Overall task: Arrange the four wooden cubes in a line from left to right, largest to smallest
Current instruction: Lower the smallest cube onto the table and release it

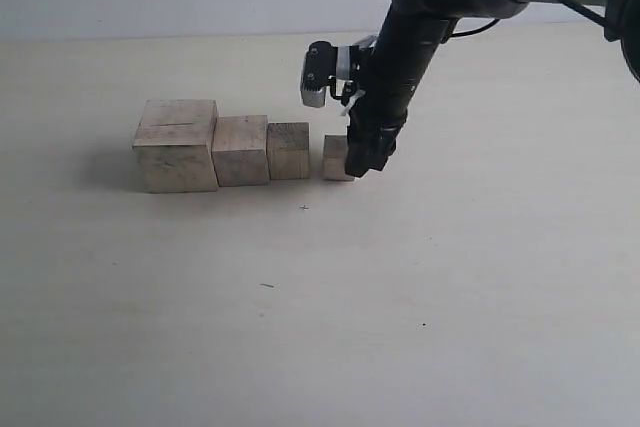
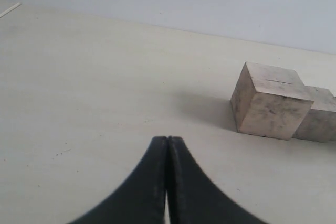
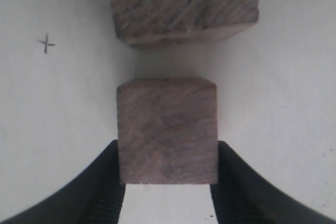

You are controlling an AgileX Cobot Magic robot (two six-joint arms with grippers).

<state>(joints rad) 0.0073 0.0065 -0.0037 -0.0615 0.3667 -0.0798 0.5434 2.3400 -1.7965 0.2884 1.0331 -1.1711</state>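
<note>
Table point(image 1: 480, 327): pale, matte, faintly grained surface. A small pencilled cross mark point(image 1: 304, 208) lies just in front of the row.

Row of four unpainted light-wood blocks, far-left of centre, sizes stepping down from left to right:
- largest cube point(image 1: 177, 147): leftmost, with sharp edges, a mottled grey-tan front face and a thin slit line across its top face.
- second cube point(image 1: 241, 150): touching the largest on its right side, vertical grain on the front.
- third cube point(image 1: 289, 150): touching the second, darker and coarser top face.
- smallest cube point(image 1: 337, 159): right end of the row, separated from the third by a narrow gap. Its base looks level with the others on the table. Whether it has full contact with the surface cannot be told.

Right gripper point(image 3: 168, 171): black arm coming down steeply from the upper right. The curved black fingers point(image 3: 231, 192) press flat against two opposite sides of the smallest cube, clamping it. The wrist camera shows diagonal saw marks in the grain of this cube's top face and slightly rounded corners.

Left gripper point(image 2: 168, 142): the two smooth black tips meet with no gap and hold nothing. It is over bare table to the left of the row, well apart from the largest cube.
</note>
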